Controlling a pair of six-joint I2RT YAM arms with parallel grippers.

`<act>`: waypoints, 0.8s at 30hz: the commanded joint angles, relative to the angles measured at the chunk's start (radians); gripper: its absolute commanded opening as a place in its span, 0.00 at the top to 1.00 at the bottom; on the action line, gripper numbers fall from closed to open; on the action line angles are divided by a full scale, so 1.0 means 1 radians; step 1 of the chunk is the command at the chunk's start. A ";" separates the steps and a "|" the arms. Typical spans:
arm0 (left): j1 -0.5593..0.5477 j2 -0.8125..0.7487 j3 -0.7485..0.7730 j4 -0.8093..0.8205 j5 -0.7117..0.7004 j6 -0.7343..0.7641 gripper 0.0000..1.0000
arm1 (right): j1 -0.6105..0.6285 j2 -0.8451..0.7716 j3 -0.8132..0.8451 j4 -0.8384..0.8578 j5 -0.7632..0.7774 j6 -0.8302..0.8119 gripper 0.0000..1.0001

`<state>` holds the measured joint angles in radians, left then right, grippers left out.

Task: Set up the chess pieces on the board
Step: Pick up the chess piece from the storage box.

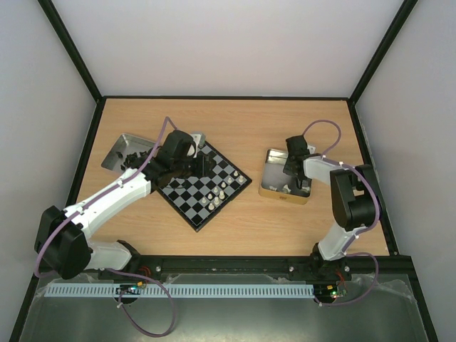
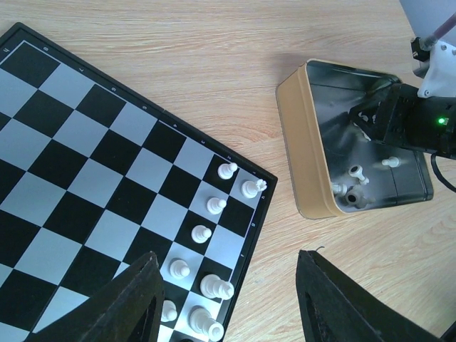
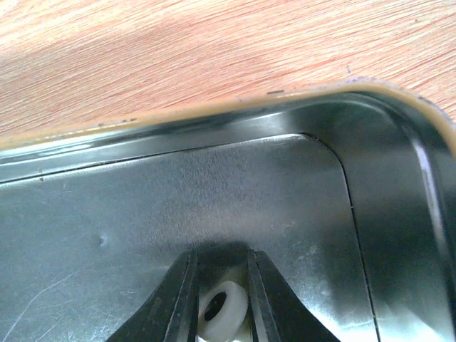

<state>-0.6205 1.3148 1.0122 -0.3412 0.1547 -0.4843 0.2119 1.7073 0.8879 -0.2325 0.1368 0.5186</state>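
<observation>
The right tool (image 3: 221, 265) is down inside the tin tray (image 3: 214, 117), near its far right corner. Its two fingers are drawn in narrow against either side of a white piece (image 3: 222, 310), which they appear to grip. The piece shows only a round face with a dark hollow, so its long axis seems to run up along the fingers toward the wrist. I cannot tell whether that face is its base or its head. A few loose pieces (image 2: 356, 171) lie elsewhere on the tray floor.

From the tray, the board (image 1: 206, 185) lies to the left across a strip of bare counter (image 1: 285, 228). It is turned corner-on, and its near right edge faces the tray. The standing pieces (image 2: 216, 205) line that edge in two short rows, so the carry probably runs leftward to that side.

The left tool (image 2: 226, 265) hovers over the board, back from that edge, about half open and holding nothing. It is well apart from the tray, so the right arm is clearly the nearer one.
</observation>
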 commanded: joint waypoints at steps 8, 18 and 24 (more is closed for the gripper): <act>0.004 -0.025 -0.055 0.098 0.060 -0.058 0.46 | 0.005 -0.169 -0.027 0.008 -0.127 0.203 0.85; -0.093 0.014 -0.172 0.461 0.081 -0.176 0.42 | 0.028 -0.432 -0.242 0.363 -0.564 0.763 0.83; -0.184 0.156 -0.168 0.743 0.057 -0.207 0.41 | 0.070 -0.549 -0.338 0.517 -0.660 1.070 0.84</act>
<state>-0.7620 1.3903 0.8436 0.1509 0.2241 -0.6590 0.2615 1.2224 0.5991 0.1158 -0.4103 1.3048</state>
